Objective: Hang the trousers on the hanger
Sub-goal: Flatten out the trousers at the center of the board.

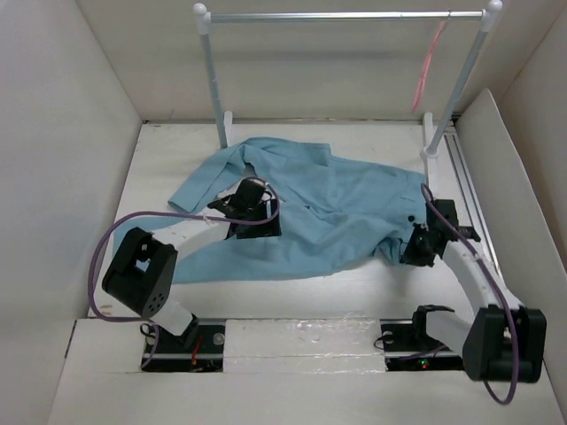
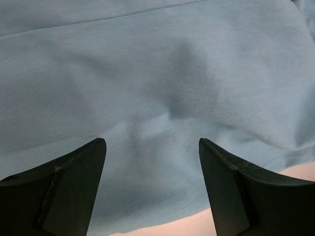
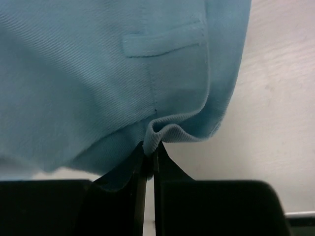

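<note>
The light-blue trousers lie spread and wrinkled on the white table. The pink hanger hangs from the right end of the silver rail. My left gripper is moving over the cloth's middle; in the left wrist view its jaws stand wide apart over the fabric, holding nothing. My right gripper is at the trousers' right edge; in the right wrist view it is shut on a fold of the waistband edge, beside a welt pocket.
The silver-white garment rail with two upright posts stands at the back. White walls enclose the table on left, right and back. A metal track runs along the right side. Bare table shows in front of the trousers.
</note>
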